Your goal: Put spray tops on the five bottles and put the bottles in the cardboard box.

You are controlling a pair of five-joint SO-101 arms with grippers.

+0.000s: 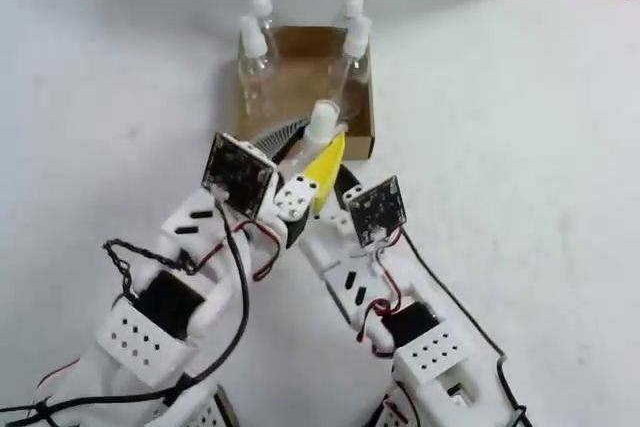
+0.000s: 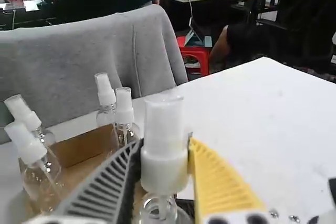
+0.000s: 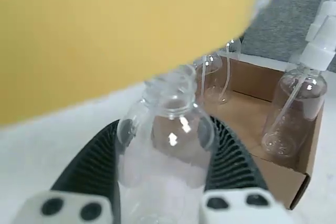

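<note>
Left gripper [image 2: 164,157] pinches the spray top [image 2: 163,129]; right gripper [image 3: 165,132] clamps the clear bottle [image 3: 167,156]. Seat it centred and upright.

Spray top [image 2: 163,145] pinched in left jaws, over bottle [image 2: 157,211] neck; four capped bottles [image 2: 106,95] in cardboard box [image 2: 79,148]

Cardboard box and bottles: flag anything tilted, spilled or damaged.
Nothing stands out. Four capped bottles stand upright in the cardboard box, no spill. The right end effector holds the fifth bottle, the left end effector its spray top, both intact.
</note>
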